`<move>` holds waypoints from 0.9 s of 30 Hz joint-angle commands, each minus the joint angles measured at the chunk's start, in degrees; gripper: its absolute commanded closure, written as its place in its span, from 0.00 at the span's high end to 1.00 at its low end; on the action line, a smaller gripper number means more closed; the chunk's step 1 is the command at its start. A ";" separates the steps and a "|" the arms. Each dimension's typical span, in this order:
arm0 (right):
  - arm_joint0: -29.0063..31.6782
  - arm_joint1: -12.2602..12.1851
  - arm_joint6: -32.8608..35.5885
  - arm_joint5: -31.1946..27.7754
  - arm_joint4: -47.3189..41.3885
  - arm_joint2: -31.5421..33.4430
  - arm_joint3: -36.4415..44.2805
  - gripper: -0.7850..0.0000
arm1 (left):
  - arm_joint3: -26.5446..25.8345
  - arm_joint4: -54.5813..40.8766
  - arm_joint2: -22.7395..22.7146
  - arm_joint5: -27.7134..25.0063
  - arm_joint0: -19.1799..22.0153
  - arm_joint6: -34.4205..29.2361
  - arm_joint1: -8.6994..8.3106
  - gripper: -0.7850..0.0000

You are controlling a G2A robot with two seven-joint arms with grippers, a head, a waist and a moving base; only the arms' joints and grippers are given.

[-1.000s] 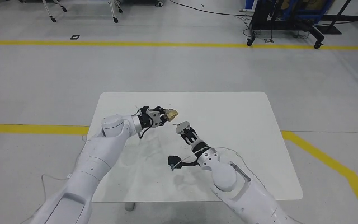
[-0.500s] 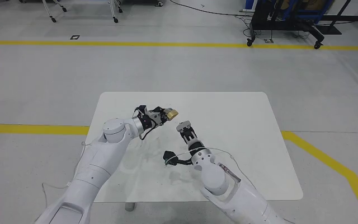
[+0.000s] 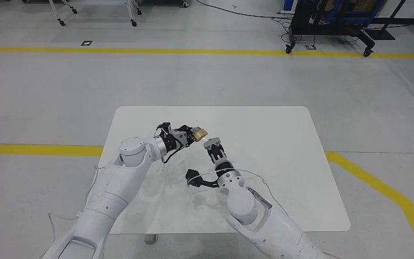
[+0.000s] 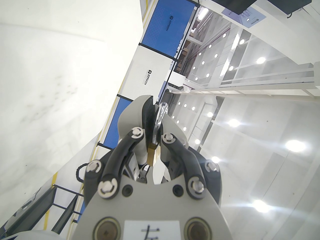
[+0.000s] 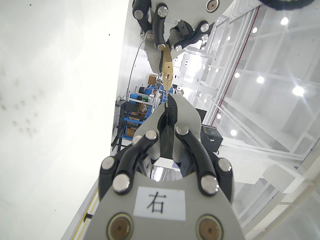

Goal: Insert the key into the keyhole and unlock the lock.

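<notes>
"Top view first: what hangs over the white, round-cornered tabletop [image 3: 278,129]?"

"Two tools meeting nose to nose, a little left of the frame's centre. The left tool [image 3: 191,134] comes in from the left and is clamped on a small brass padlock [image 3: 200,133]. The right tool [image 3: 211,144] rises from the lower middle and sits just beside it."

"And the key?"

"The right wrist view shows it best. The right tool [image 5: 168,103] pinches a thin metal key [image 5: 166,91], seen edge-on as a fine silver line running out from between ribbed black pads [image 5: 170,126]. Its tip reaches the keyhole [image 5: 168,76] in the flat end face of the padlock [image 5: 167,64]. How deep it sits I cannot tell."

"Materials on the lock side?"

"In the left wrist view a polished, curved steel shackle [image 4: 160,116] is squeezed between the smooth grey fingertips of the left tool [image 4: 156,118]. The squared brass body [image 4: 152,154] shows lower in the frame, between the black linkages."

"Room around them?"

"Top view again. Matte white tabletop spreads wide to the right and toward the frame's bottom. Its upper edge is the closest to the tools, and the right edge is well apart. A thin white cable [image 3: 194,179] loops beside the right arm, in the lower middle. Faint dark smudges [image 5: 17,106] speckle the surface at the left of the right wrist view."
</notes>
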State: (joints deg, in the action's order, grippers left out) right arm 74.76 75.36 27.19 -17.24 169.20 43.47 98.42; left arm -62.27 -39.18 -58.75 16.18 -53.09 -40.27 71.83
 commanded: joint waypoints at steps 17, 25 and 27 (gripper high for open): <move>-1.16 1.95 2.06 -2.96 2.36 -0.64 -1.73 0.00 | -0.19 1.74 0.28 0.52 0.07 0.30 0.36 0.00; -1.38 3.09 5.43 -6.40 6.58 -2.80 -2.02 0.00 | -0.42 2.03 0.16 0.57 -0.12 0.95 0.52 0.00; -1.41 3.42 5.85 -6.80 6.78 -3.20 -2.15 0.00 | -0.47 2.10 0.11 0.59 -0.16 1.03 0.56 0.00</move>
State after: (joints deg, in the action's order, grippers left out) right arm 73.37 78.62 32.86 -23.90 175.96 40.45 96.34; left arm -62.72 -37.12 -58.60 16.76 -53.23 -39.29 72.37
